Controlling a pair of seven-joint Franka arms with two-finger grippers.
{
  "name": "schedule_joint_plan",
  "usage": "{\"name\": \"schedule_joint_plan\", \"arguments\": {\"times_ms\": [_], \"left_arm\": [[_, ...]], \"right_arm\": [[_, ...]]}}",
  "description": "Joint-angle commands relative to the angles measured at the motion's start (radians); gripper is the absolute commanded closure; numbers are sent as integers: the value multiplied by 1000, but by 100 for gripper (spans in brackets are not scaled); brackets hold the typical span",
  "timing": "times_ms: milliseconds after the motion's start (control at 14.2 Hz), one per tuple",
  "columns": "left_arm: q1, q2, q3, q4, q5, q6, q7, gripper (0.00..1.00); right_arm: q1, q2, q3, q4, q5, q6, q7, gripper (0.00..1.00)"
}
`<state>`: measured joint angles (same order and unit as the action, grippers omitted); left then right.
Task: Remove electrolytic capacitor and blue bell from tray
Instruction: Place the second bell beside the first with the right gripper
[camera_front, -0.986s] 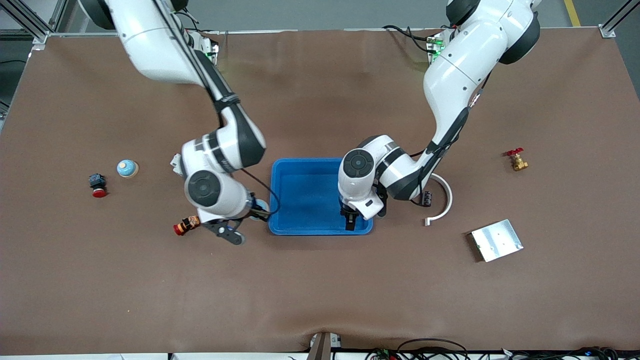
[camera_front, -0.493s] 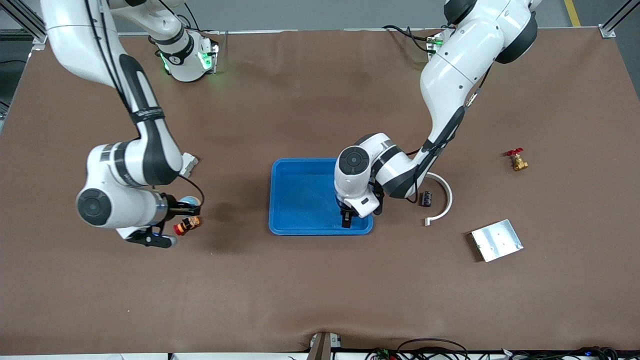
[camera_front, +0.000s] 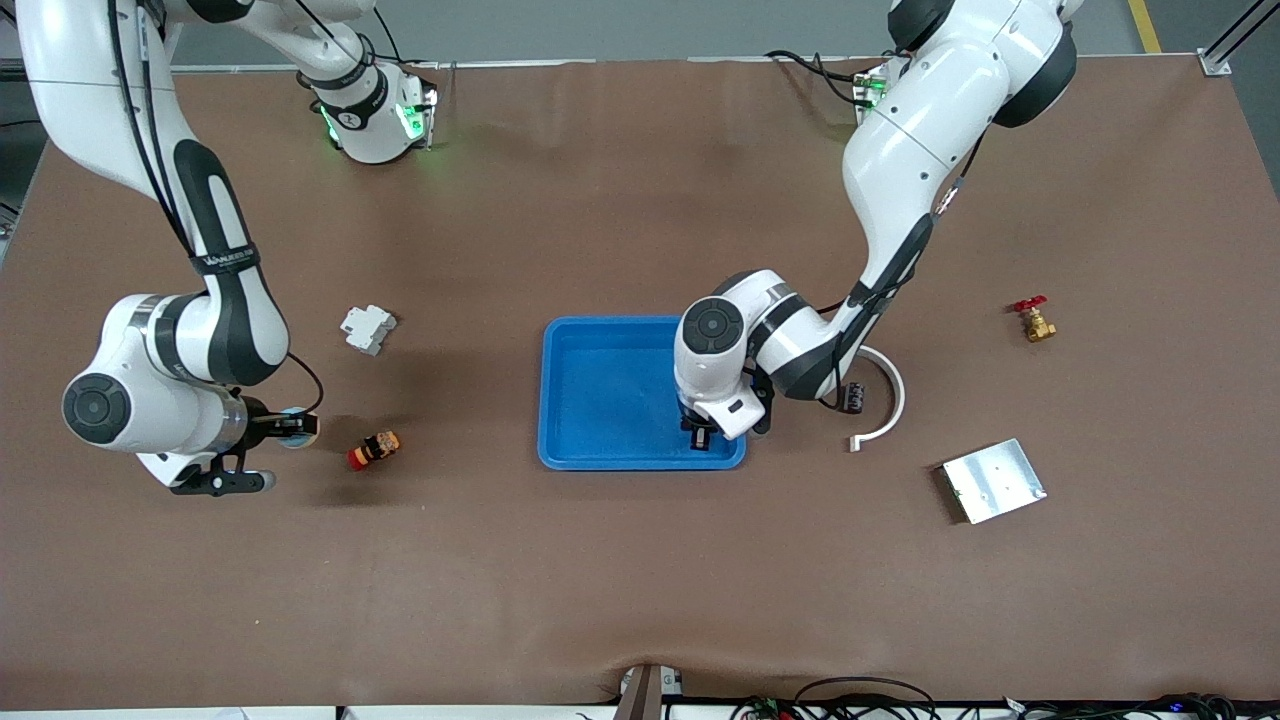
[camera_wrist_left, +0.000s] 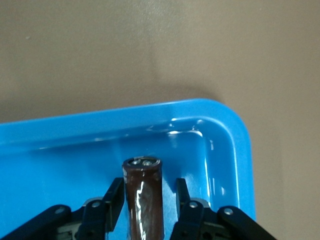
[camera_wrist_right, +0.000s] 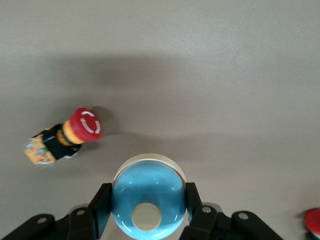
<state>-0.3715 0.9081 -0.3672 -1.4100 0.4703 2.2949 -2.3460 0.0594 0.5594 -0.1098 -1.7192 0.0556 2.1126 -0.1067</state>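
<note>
Even, bright overhead light. Soft arm shadows on the table (camera_front: 600, 560). Glare streaks on the blue tray (camera_wrist_left: 220, 150) wall, left wrist view. Front view sharp; wrist views slightly soft.

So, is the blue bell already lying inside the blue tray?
No, the blue bell sits between the right gripper jaws over bare table, away from the blue tray.

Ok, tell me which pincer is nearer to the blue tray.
Left. The left pincer is inside the blue tray, closing on the capacitor. The right pincer holds the bell well off toward the right arm's end of the table.
</note>
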Motion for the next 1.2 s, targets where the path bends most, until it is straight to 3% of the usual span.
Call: {"name": "schedule_joint_plan", "arguments": {"times_ms": [0,141,211,282,423,564,634,846,986,1127], "left_arm": [[-14,11,8,29,2,-11,24,61],[-15,8,8,29,2,-11,20,100],[-17,8,8,28,4,-11,22,100],[-15,8,10,29,4,-11,28,100],[-10,-1,8,29,2,-17,56,100],[-3,-32,7,29,2,-35,91,100],[5,-44,-2,31,-2,-75,129,100],[70,-135,-42,28,-111,-159,357,100],[176,-199,-132,23,-170,-249,593,100],[306,-235,-263,13,-182,-316,840,100]], "right_arm": [[-10,-12,22,-55,-16,59,-8,100],[-6,8,22,-63,-10,73,-1,100],[-7,10,22,-63,-10,73,1,100],[-15,19,24,-62,-7,73,2,93],[-18,28,24,-57,-2,73,-4,66],[-12,42,24,-56,1,72,5,16],[-18,42,24,-56,1,72,5,0],[-13,37,24,-45,13,58,7,0],[-9,22,24,7,12,-12,2,0],[-13,-9,22,97,13,-182,5,0]]}}
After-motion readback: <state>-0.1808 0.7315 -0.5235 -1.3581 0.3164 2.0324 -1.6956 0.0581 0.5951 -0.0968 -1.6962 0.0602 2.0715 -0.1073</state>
